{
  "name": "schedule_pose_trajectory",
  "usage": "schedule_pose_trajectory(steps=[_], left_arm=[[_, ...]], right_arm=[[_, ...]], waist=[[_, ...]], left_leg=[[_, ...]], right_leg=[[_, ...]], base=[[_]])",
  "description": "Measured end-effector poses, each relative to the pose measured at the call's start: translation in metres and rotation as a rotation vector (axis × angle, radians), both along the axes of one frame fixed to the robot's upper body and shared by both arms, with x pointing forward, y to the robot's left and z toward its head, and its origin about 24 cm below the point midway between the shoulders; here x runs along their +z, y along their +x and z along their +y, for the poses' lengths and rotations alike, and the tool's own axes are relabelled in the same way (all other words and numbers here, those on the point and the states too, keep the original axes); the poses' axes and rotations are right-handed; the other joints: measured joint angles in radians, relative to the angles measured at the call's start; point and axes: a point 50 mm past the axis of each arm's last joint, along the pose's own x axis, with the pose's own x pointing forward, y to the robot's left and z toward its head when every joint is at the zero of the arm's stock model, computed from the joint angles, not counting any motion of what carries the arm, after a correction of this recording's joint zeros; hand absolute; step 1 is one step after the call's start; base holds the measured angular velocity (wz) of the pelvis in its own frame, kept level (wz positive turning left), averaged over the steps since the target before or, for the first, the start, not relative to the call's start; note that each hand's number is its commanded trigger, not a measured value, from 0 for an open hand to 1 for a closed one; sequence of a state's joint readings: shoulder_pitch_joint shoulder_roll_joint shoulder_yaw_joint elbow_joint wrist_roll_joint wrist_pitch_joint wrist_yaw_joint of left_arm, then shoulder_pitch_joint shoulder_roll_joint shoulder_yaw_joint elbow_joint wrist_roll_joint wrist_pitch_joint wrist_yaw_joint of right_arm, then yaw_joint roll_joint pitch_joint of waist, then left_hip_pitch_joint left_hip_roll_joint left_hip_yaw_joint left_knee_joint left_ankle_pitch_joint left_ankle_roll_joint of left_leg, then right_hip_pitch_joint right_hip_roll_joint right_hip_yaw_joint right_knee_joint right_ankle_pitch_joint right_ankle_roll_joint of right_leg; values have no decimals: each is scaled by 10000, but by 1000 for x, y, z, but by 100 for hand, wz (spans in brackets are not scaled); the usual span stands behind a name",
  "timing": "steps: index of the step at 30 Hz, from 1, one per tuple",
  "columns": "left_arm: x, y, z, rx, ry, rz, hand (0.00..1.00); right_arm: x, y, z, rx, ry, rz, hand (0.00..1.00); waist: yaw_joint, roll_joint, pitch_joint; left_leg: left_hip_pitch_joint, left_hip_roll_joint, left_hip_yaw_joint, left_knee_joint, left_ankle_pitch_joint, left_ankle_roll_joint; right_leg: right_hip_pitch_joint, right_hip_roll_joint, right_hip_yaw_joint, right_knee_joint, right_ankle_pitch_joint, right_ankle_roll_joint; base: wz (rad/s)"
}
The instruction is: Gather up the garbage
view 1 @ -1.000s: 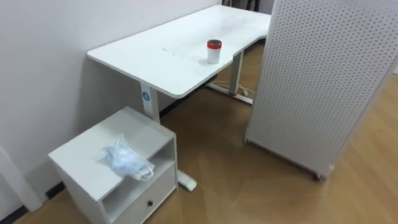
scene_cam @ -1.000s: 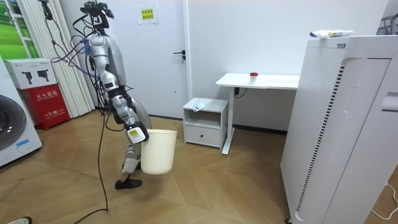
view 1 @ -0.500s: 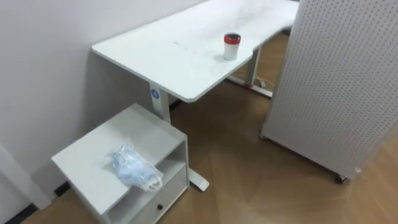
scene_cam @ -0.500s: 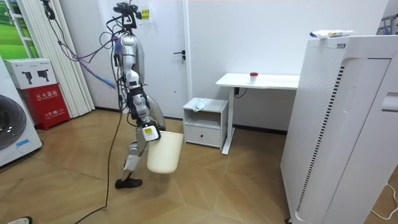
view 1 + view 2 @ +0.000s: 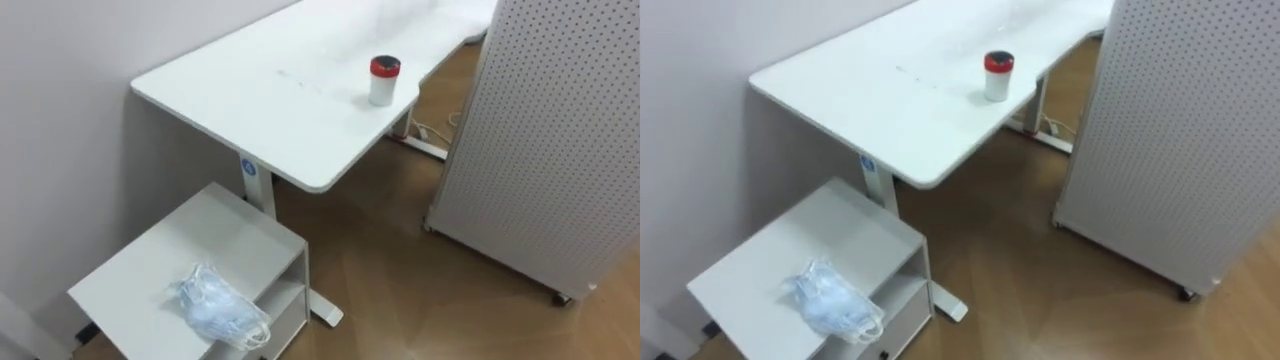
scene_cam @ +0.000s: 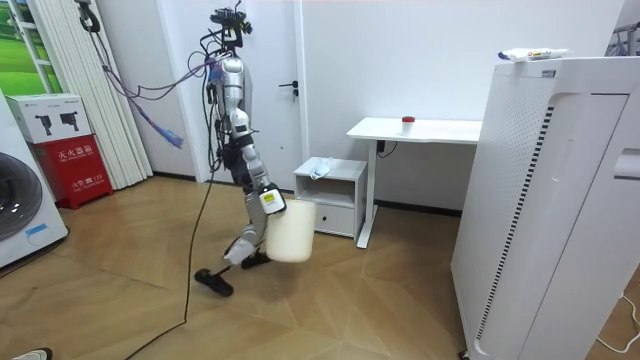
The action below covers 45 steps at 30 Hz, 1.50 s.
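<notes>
The robot has walked closer to the cabinet [image 6: 335,212]. A white bin [image 6: 290,232] hangs at its right hand [image 6: 268,200]; the grasp cannot be made out. The garbage [image 5: 218,312], a crumpled bluish wad, lies unmoved on the cabinet top, beside the table [image 5: 250,90] with a red-lidded cup [image 5: 384,80].

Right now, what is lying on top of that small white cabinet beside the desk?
A crumpled wad of pale blue plastic lies on top of the cabinet, near its front edge. The open shelf below is mostly hidden; its contents cannot be seen.
</notes>
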State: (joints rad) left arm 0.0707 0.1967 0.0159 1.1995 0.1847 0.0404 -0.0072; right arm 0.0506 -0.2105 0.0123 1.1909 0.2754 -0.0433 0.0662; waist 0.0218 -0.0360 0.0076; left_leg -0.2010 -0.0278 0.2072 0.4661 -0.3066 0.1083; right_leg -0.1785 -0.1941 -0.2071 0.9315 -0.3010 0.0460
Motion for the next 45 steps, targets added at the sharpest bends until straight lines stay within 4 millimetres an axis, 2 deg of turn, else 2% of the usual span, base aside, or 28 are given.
schedule_pose_trajectory(steps=[1, 2, 3, 4, 5, 6, 7, 8, 9, 10, 12, 14, 17, 21, 23, 25, 26, 28, 31, 34, 39, 45], left_arm=[[1, 2, 1, 91, 17, -199, 0], [1, 5, 1, 140, 13, -348, 0], [2, 9, 1, 404, -26, -592, 0], [3, 11, 0, 584, -141, -787, 0], [3, 12, -1, 626, -188, -864, 0], [2, 11, -3, 678, -254, -888, 0], [2, 10, -2, 633, -224, -875, 0], [2, 11, -2, 616, -231, -914, 0], [3, 11, -3, 595, -252, -1005, 0], [3, 11, -3, 666, -284, -1106, 0], [3, 14, -4, 629, -277, -1332, 0], [4, 20, -5, 555, -200, -1622, 0], [8, 40, -11, 258, -121, -2300, 0], [21, 80, -15, -298, 452, -3626, 0], [30, 101, -19, -629, 773, -4436, 0], [44, 129, -22, -913, 1131, -5427, 0], [46, 134, -23, -956, 1216, -5605, 0], [58, 155, -25, -1004, 1547, -6259, 0], [71, 174, -28, -978, 1909, -7070, 0], [79, 185, -34, -1254, 2130, -7600, 0], [81, 188, -35, -1288, 2322, -7836, 0], [87, 196, -36, -1398, 2516, -8075, 0]], right_arm=[[0, 0, 0, -142, 72, -73, 100], [0, 1, 1, -212, 102, -128, 100], [1, 3, 1, -328, 151, -228, 100], [1, 2, 1, -587, 234, -340, 100], [1, 2, 1, -644, 242, -361, 100], [0, 1, 1, -691, 238, -369, 100], [-1, -1, 2, -716, 255, -323, 100], [-1, -2, 2, -727, 246, -294, 100], [-1, -2, 3, -715, 212, -286, 100], [-1, -1, 3, -684, 183, -347, 100], [0, 2, 3, -596, 114, -397, 100], [0, 7, 5, -305, 104, -460, 100], [-1, 14, 9, 78, 136, -470, 100], [1, 26, 12, 489, 153, -538, 100], [2, 31, 13, 674, 93, -611, 100], [4, 39, 14, 857, 48, -823, 100], [4, 41, 14, 923, 30, -849, 100], [6, 47, 15, 1260, -24, -919, 100], [9, 60, 19, 1747, -76, -1131, 100], [12, 68, 22, 2170, -141, -1309, 100], [15, 76, 24, 2450, -178, -1592, 100], [18, 85, 26, 2649, -173, -1910, 100]], waist=[[-56, 79, 15], [-92, 84, 20], [-155, 89, 25], [-240, 81, 18], [-256, 54, 12], [-389, 132, -29], [-476, 108, -155], [-493, 133, -149], [-450, 176, -110], [-451, 211, -57], [-421, 203, -37], [-418, 162, 35], [-448, 36, 125], [-485, 0, 144], [-508, 78, 177], [-523, 230, 246], [-535, 275, 266], [-572, 409, 271], [-689, 444, 291], [-871, 478, 324], [-1080, 566, 416], [-1121, 586, 465]], left_leg=[[90, 71, -133, -94, 3, -13], [123, 112, -208, -150, 9, -41], [208, 184, -378, -311, 52, -138], [315, 225, -578, -468, 90, -245], [374, 239, -643, -529, 84, -304], [412, 354, -959, -497, 27, -457], [407, 417, -1207, -507, 1, -634], [431, 453, -1258, -539, 24, -697], [590, 562, -1284, -737, 92, -807], [806, 618, -1289, -1009, 161, -902], [913, 687, -1272, -1316, 218, -975], [957, 701, -1266, -1457, 256, -1002], [965, 689, -1251, -1506, 257, -1003], [571, 689, -1279, -1295, 246, -984], [312, 687, -1286, -1071, 225, -953], [-18, 694, -1288, -924, 217, -939], [-62, 694, -1280, -901, 209, -930], [-265, 679, -1257, -849, 207, -928], [-534, 674, -1205, -682, 210, -931], [-726, 678, -1236, -536, 206, -934], [-976, 689, -1205, -439, 203, -934], [-1691, 707, -1278, 31, 184, -921]], right_leg=[[-503, 90, -15, -533, -269, -61], [-729, 163, 33, -968, -319, -109], [-1143, 286, 169, -2085, -297, -141], [-1281, 309, 181, -3605, -21, -146], [-1267, 320, 241, -4388, 319, -64], [-1213, 516, 450, -5194, 1320, 74], [-959, 710, 394, -5556, 1809, 1], [-850, 807, 322, -5696, 1839, -47], [-608, 950, 190, -5905, 1902, -144], [-498, 1024, 148, -5952, 1895, -174], [-493, 1081, 140, -6043, 1868, -212], [-507, 1154, 127, -6086, 1851, -234], [-505, 1163, 99, -6111, 1852, -234], [-681, 1145, 78, -6231, 1943, -194], [-883, 1086, 25, -6069, 1944, -194], [-1225, 1029, 61, -5844, 1944, -195], [-1262, 1029, 71, -5830, 1944, -196], [-1534, 987, 100, -5652, 1943, -213], [-1861, 936, 114, -5406, 1912, -265], [-2059, 917, 98, -5321, 1897, -289], [-2322, 906, 109, -5233, 1910, -310], [-2873, 867, 26, -5052, 1922, -338]], base=[[23], [34], [41], [40], [51], [59], [58], [39], [16], [12], [2], [-4], [1], [8], [3], [2], [-4], [-3], [-3], [5], [-2], [6]])
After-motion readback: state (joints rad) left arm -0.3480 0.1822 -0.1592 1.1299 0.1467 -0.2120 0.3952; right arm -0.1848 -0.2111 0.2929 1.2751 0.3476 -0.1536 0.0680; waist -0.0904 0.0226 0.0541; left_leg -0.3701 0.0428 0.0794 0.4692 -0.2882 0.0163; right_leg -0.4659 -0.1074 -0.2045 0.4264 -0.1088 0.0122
